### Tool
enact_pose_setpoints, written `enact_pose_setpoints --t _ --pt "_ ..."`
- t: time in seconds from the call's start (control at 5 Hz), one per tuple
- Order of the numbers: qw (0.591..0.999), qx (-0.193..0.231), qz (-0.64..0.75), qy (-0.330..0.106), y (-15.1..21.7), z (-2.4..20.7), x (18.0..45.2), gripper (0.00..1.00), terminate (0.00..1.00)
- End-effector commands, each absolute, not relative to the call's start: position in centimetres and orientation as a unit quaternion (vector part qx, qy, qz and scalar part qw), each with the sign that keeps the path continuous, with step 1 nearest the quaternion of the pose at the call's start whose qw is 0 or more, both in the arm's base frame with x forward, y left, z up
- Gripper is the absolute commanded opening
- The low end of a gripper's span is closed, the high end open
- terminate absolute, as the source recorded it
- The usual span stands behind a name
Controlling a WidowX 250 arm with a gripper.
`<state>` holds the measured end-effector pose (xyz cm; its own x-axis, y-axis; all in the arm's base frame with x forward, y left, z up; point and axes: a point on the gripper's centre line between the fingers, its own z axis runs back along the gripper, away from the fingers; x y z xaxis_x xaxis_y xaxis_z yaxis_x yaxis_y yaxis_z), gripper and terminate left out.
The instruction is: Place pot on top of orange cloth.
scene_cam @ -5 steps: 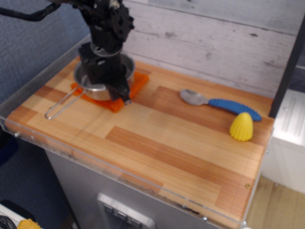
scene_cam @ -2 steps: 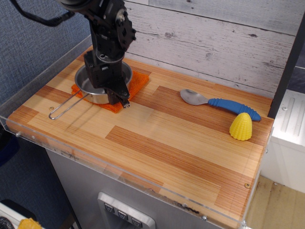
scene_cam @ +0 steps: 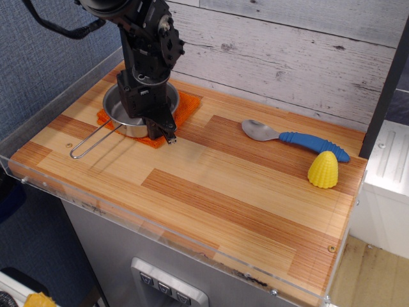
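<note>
1. Where the wooden tabletop (scene_cam: 211, 192) runs out toward its left end, the pot (scene_cam: 121, 114) sits on the orange cloth (scene_cam: 187, 107), its shiny bowl covering most of the fabric so that orange shows only along the edges.
2. From the pot, a thin wire-loop handle (scene_cam: 92, 141) reaches off the cloth toward the near-left edge of the tabletop and hangs above the bare wood.
3. Directly over the pot hangs the black arm, its tool (scene_cam: 161, 132) pointing down at the pot's right-hand rim — the tip ends at the cloth's near edge. Whether the tool is spread or pinching the rim cannot be told; the dark fingers blend together from this angle.
4. Well to the right of the pot lies a spoon (scene_cam: 294, 136) with a metal bowl and a blue handle, the bowl end nearer the pot.
5. Farther right of the pot — just in front of the spoon's handle tip — stands a yellow corn toy (scene_cam: 324, 169), pointed end up.
</note>
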<state>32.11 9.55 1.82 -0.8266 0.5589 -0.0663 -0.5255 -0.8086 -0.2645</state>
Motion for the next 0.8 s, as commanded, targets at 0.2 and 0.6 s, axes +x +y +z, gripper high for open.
enact_pose_setpoints --t 0.2,0.6 --pt "0.284 -0.07 0.949 -0.116 8.51 2.33 31.67 1.0 0.0" --pt "0.288 -0.082 0.947 -0.118 8.6 3.18 31.63 1.0 0.0"
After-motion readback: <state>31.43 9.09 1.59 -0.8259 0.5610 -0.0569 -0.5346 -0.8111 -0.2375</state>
